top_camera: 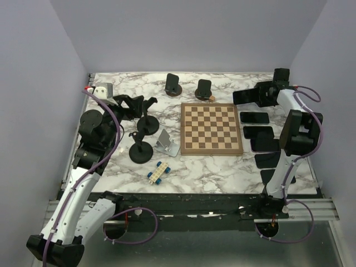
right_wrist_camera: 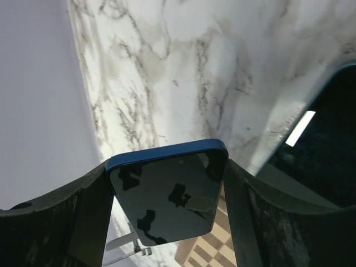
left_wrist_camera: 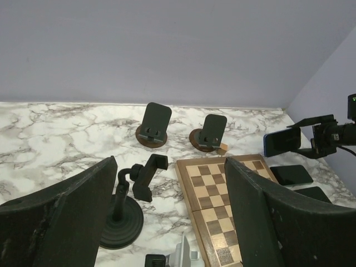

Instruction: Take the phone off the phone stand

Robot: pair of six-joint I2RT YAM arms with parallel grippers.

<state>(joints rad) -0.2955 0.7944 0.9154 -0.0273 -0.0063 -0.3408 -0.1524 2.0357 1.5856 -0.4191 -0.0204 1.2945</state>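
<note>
LIFTED OFF: The right claw [right_wrist_camera: 167,175] clamps a blue-edged, dark-screened phone [top_camera: 243,96] by its opposite edges at the far right of the white marble surface [top_camera: 222,164]. The phone is clear of every stand and just beyond the far right corner of a wooden chessboard [top_camera: 211,128]. A row of black phones [top_camera: 258,132] lies flat along the right side, between the board and the right arm. Two dark phone stands on round wooden bases [top_camera: 173,84] sit near the far edge, left of the held phone. The left claw [left_wrist_camera: 169,183], fingers spread wide and gripping nothing, hangs beside two black clamp-arm stands on round black bases [top_camera: 141,150]. A silver folding metal stand [top_camera: 166,142] rests just left of the board, with a blue-and-white toy brick piece [top_camera: 158,172] nearer the arms.
</note>
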